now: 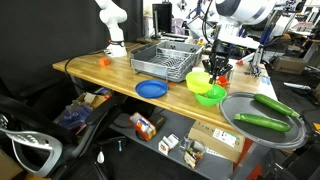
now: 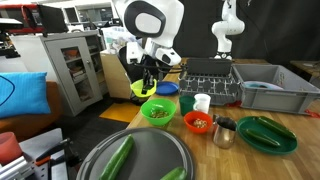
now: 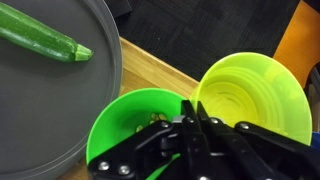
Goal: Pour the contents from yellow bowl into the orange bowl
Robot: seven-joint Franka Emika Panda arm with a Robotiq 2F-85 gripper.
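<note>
The gripper [image 3: 190, 105] is closed narrow on the rim of the yellow bowl [image 3: 250, 95], just beside the green bowl [image 3: 130, 125]. The orange bowl [image 2: 198, 122] stands apart from the yellow bowl, with the green bowl between them.

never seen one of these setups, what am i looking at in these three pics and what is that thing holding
It is a robot arm with a two-fingered gripper at its end. Two pictures come from cameras standing outside the robot, at different spots. The third comes from a camera on the wrist, looking past the gripper. On the wooden table are a green bowl, an orange bowl, a blue plate, a dish rack and a grey tray with zucchini. The gripper is shut on the rim of the yellow bowl, right beside the green bowl.
</note>
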